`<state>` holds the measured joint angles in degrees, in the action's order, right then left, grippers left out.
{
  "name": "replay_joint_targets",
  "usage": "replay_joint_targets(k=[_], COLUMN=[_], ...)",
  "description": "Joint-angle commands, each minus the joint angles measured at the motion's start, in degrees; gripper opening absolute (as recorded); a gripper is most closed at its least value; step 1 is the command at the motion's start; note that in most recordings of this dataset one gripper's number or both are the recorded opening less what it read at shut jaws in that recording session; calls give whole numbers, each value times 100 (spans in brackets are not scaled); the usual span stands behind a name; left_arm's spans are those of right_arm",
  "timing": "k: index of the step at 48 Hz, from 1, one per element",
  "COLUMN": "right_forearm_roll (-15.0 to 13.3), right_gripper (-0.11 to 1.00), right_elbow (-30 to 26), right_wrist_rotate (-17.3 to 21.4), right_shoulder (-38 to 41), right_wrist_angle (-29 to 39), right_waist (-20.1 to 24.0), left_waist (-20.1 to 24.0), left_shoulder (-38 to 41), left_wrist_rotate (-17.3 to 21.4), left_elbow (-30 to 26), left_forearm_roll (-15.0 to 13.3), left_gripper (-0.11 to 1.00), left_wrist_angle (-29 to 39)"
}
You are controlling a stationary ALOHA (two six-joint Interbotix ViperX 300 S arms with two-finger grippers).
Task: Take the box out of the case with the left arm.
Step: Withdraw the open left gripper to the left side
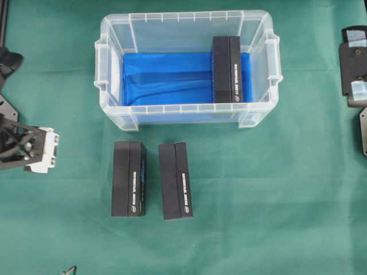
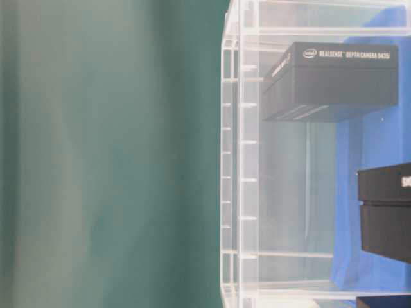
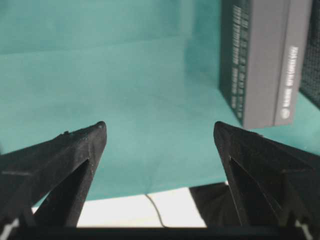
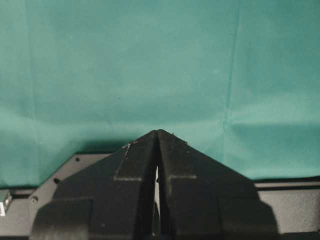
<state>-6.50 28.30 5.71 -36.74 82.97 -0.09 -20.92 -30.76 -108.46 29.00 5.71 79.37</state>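
The clear case (image 1: 172,18) with a blue lining stands at the back middle of the green cloth. One black box (image 1: 227,69) lies inside it against the right wall, and the table-level view shows the same box (image 2: 334,80) through the case wall (image 2: 241,160). My left gripper (image 1: 40,150) sits at the left edge, well clear of the case. In the wrist view the left gripper (image 3: 160,127) is open, with only cloth between its fingers. My right gripper (image 4: 158,132) is shut and empty.
Two more black boxes (image 1: 128,179) (image 1: 175,181) lie side by side on the cloth in front of the case; one of these boxes (image 3: 265,60) shows at the upper right of the left wrist view. The right arm (image 1: 354,69) rests at the right edge.
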Motion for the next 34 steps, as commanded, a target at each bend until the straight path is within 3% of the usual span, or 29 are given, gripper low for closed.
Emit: replay_joint_targets(k=[1, 10, 17, 24, 34], right_forearm_roll=[-9, -9, -9, -9, -9], right_gripper=[0, 0, 0, 0, 0], right_elbow=[-62, -44, -44, -35, -35], right_wrist_rotate=[9, 9, 0, 18, 18], right_shoulder=[0, 0, 0, 18, 18], right_wrist_angle=[-18, -18, -18, -18, -18], right_waist=[-9, -9, -9, -9, -9], left_waist=[0, 62, 369, 976, 2127], left_shoulder=[-70, -26, -79, -167, -193], left_wrist_rotate=[18, 35, 202, 791, 2092], left_elbow=[-35, -35, 18, 70, 44], left_forearm_roll=[62, 149, 149, 158, 141], left_gripper=[89, 89, 89, 89, 89], left_wrist_angle=[53, 62, 70, 70, 35])
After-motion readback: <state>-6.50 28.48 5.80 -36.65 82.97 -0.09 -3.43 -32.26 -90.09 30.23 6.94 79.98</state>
